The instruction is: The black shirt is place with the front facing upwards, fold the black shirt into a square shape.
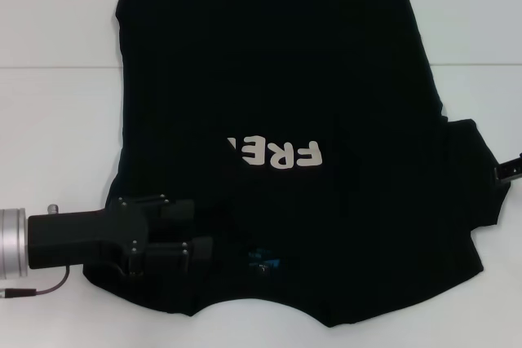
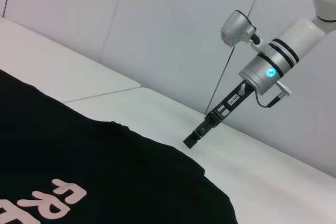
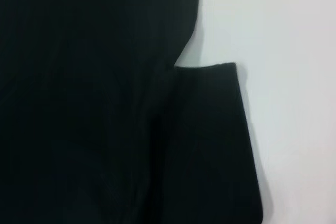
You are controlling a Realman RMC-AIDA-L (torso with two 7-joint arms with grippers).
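1. On the white table [image 1: 57, 120], the black shirt [image 1: 269, 103] lies spread flat, its cream lettering [image 1: 276, 152] facing up.
2. Left gripper [image 1: 200, 234] reaches in level over the shirt's shoulder beside the neck, fingers parted widely.
3. Right gripper [image 2: 191, 140] angles down at the far sleeve's edge; it is open, not gripping.

Head view: steep, down on black shirt [image 1: 277, 103]. Left wrist: low, rightward. Right wrist: close over its sleeve.
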